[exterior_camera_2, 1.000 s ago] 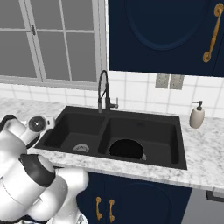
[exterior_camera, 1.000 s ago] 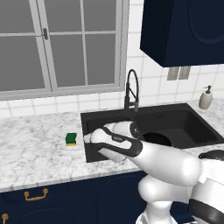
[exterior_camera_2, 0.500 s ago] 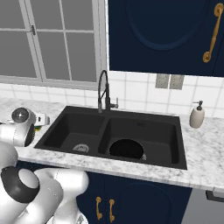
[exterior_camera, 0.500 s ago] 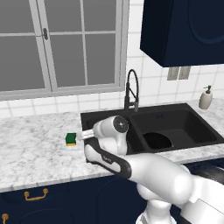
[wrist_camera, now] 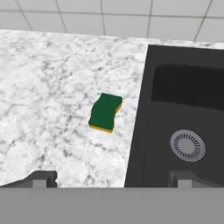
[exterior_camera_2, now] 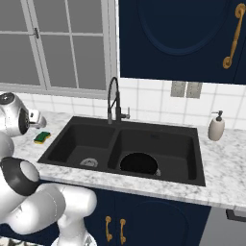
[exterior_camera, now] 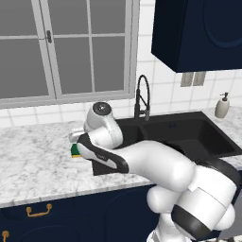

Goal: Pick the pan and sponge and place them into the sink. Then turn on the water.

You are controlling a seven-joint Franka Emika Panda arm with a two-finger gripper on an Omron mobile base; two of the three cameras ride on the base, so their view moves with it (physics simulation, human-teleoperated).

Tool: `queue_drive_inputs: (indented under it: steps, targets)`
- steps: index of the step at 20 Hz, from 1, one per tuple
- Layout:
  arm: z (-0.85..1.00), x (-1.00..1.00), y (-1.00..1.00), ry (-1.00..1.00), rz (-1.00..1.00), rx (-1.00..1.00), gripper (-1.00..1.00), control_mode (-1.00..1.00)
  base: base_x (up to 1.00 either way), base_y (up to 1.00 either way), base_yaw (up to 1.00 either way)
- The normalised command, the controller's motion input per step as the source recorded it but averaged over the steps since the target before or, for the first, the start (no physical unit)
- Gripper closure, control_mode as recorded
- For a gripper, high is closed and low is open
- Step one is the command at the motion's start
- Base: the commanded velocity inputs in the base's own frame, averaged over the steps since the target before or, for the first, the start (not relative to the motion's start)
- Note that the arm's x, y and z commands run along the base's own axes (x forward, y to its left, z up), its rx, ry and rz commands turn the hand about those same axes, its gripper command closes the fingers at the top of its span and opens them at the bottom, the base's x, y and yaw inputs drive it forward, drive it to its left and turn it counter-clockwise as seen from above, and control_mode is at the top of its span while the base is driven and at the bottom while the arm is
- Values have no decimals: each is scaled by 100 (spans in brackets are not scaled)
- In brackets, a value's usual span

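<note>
Compared with the frames a second earlier, we see the arm has swung away from the sink's (exterior_camera_2: 62,146) left basin toward the marble counter (wrist_camera: 52,87) on its left; the wrist now hangs over the counter beside the sink edge. The sponge (wrist_camera: 105,112) has not moved — it lies flat on the counter, green side up, just beside the sink's left rim. The pan (exterior_camera_2: 139,163) rests in the right basin, as before.

The gripper (wrist_camera: 111,179) is released: its two fingertips stand wide apart at the bottom of the hand view, one over the counter, one over the left basin, with nothing between them.

In the left base view the arm covers only the right part of the sponge (exterior_camera: 74,150) — we see the green-and-yellow rest. No stream is visible at the faucet (exterior_camera_2: 114,102).
</note>
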Motion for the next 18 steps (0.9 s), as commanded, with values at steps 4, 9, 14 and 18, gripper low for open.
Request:
queue_drive_inputs:
  steps: [4, 9, 14, 18]
  targets:
    - [-3, 10, 1, 1, 0, 0, -100, -100, 0, 0, 0]
    - [-17, 20, 22, 3, -6, -1, -100, -100, 0, 0, 0]
    - [-5, 19, 33, 0, -16, 0, -100, -100, 0, 0, 0]
    - [-11, 14, 5, 0, -15, 2, -100, -100, 0, 0, 0]
